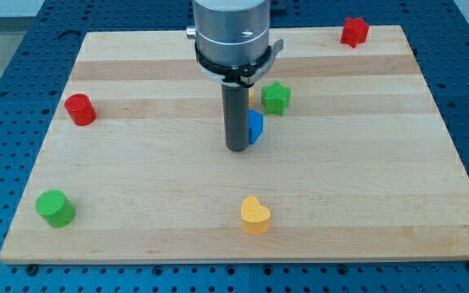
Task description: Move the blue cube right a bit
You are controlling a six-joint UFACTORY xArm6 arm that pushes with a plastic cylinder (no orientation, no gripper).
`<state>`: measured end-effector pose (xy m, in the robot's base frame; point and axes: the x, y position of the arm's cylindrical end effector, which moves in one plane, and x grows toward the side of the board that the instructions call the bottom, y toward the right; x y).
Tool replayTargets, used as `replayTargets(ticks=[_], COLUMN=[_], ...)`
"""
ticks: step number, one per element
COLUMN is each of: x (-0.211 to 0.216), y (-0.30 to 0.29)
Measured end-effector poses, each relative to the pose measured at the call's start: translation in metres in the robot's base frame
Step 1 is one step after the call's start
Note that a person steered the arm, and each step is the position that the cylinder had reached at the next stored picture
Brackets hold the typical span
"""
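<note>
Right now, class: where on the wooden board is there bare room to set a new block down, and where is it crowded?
Bare: between the red cylinder and my tip; right of the yellow heart. Crowded: blue cube, green star by my tip.

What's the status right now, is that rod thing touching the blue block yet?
My tip sits against the view's left side of the blue cube, partly hiding it. Green star-shaped block up-right of the cube, apart from it. Straight right looks unobstructed.

Six whole blocks: two red [80, 109] [353, 32], two green [55, 207] [276, 97], one blue [256, 127], one yellow [255, 215] (another yellow sliver mostly hidden).
</note>
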<state>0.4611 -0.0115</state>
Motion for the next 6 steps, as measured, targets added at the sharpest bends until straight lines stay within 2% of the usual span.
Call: replayTargets(ticks=[2, 3, 5, 6], x=[-0.006, -0.023, -0.027, -0.023], y=[-0.054, -0.05, 0.009, -0.008])
